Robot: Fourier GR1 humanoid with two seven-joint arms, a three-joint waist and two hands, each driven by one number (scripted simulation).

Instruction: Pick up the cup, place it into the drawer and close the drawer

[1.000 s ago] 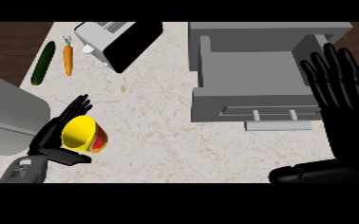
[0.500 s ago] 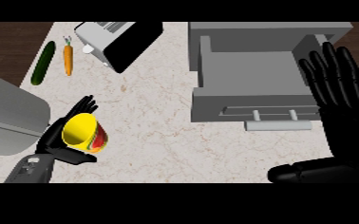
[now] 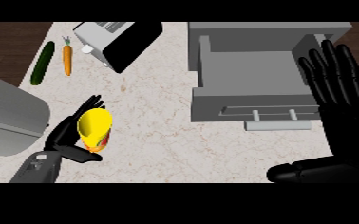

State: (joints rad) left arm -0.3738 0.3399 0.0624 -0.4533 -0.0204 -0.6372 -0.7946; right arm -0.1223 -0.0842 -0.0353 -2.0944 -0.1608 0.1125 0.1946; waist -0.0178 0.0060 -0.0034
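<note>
A yellow cup (image 3: pixel 94 125) with a red and orange side lies tilted in my left hand (image 3: pixel 68 135) at the lower left of the counter. The hand's fingers and thumb are open round it from the left and below. The grey drawer (image 3: pixel 252 78) stands pulled open at the upper right, its inside bare and its bar handle (image 3: pixel 277 124) facing the front. My right hand (image 3: pixel 333 78) is open with straight fingers pointing up, over the drawer's right side.
A toaster (image 3: pixel 118 42) stands at the back, left of the drawer. A carrot (image 3: pixel 67 59) and a cucumber (image 3: pixel 42 62) lie at the far left. A grey rounded object (image 3: pixel 17 118) sits at the left edge, next to my left hand.
My left hand with the cup has shifted slightly. The right hand and the drawer have stayed still.
</note>
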